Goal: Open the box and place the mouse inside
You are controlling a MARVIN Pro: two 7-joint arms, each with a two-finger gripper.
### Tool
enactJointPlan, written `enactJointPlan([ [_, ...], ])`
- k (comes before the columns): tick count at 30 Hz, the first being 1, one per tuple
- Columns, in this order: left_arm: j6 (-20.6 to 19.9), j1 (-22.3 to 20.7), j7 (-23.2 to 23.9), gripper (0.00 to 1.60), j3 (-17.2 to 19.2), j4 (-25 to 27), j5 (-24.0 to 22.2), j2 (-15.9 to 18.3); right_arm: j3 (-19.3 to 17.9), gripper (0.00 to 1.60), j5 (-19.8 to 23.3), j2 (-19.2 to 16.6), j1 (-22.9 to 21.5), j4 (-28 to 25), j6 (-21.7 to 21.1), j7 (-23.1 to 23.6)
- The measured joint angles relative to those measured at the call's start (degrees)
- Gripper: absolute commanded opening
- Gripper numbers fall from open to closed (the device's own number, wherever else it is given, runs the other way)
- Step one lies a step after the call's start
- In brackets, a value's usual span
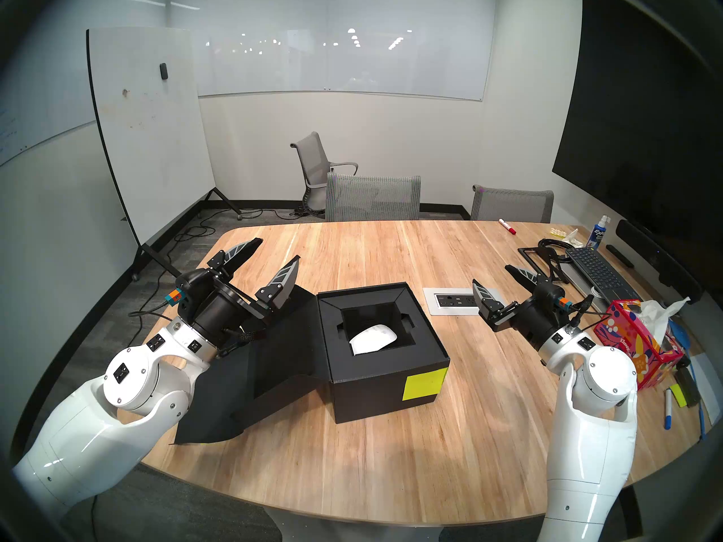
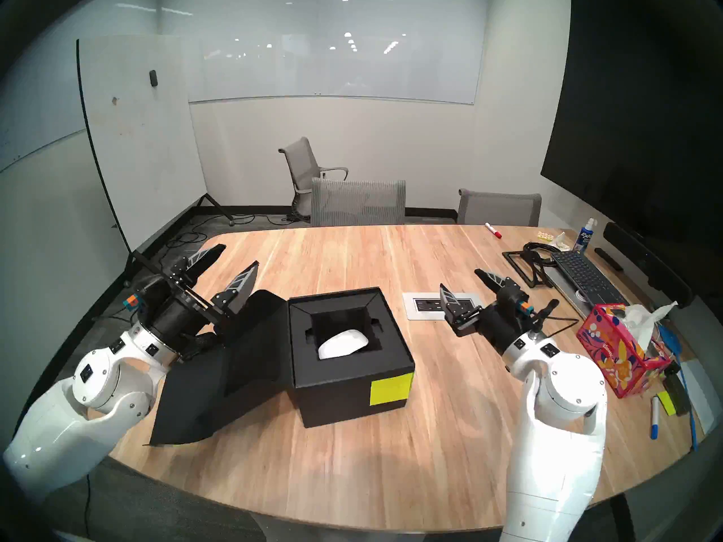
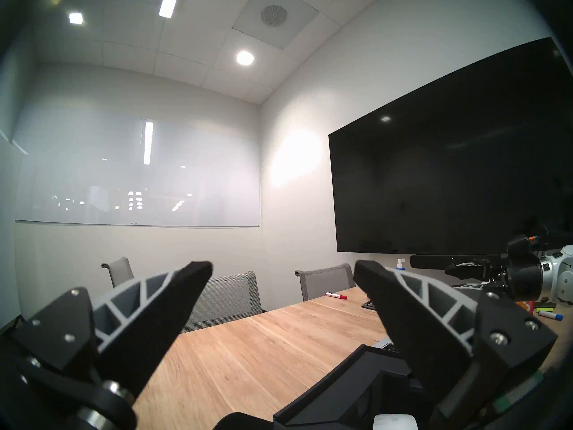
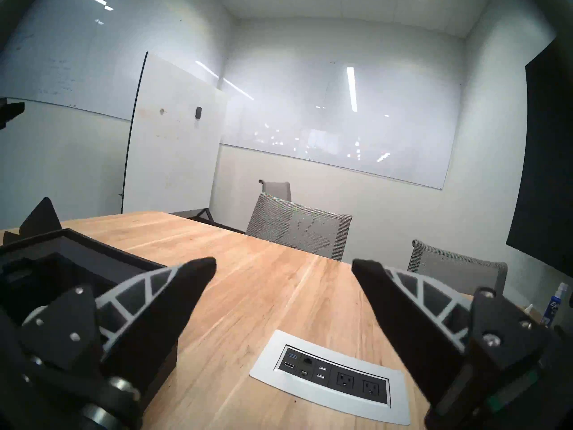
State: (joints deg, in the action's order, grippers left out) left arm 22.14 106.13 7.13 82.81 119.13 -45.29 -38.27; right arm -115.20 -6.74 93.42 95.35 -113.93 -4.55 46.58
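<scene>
From the head view I had the box (image 1: 385, 357) open on the bench (image 1: 391, 471), lid (image 1: 250, 377) flung out to its left, and the mouse (image 1: 373, 338) sat down in the black insert, its lower edge hidden by the recess wall. My left claw (image 1: 270, 261) was spread wide above the lid, gripping nothing; the arm covered part of the lid, so I couldn't tell whether they touched. My right claw (image 1: 495, 281) was released too, empty, near the outlet plate (image 1: 450, 300). In the left wrist view only a white sliver of the mouse (image 3: 393, 421) showed, cut off at the bottom. The right wrist view caught just a corner of the box (image 4: 77, 258).
</scene>
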Motion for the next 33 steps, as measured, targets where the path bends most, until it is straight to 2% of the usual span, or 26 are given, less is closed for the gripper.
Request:
enactJointPlan([
  [11, 0.33, -0.12, -0.15, 1.6, 0.3, 0.47, 0.54, 0.0, 0.31, 1.6, 0.29, 0.23, 0.37, -0.04, 0.71, -0.42],
  [18, 1.02, 0.21, -1.89, 1.6, 3.05, 2.89, 1.79, 0.34, 0.38, 1.6, 0.3, 0.3, 0.35, -0.05, 0.82, -0.48],
  [24, 1.75, 3.27, -3.79, 1.6, 7.66, 7.38, 2.76, 1.16, 0.4, 1.6, 0.3, 0.34, 0.34, -0.05, 0.88, -0.5],
  [33, 1.6, 9.57, -4.11, 1.6, 8.81, 9.7, 3.81, 1.37, 0.42, 1.6, 0.28, 0.38, 0.33, -0.05, 0.92, -0.55],
])
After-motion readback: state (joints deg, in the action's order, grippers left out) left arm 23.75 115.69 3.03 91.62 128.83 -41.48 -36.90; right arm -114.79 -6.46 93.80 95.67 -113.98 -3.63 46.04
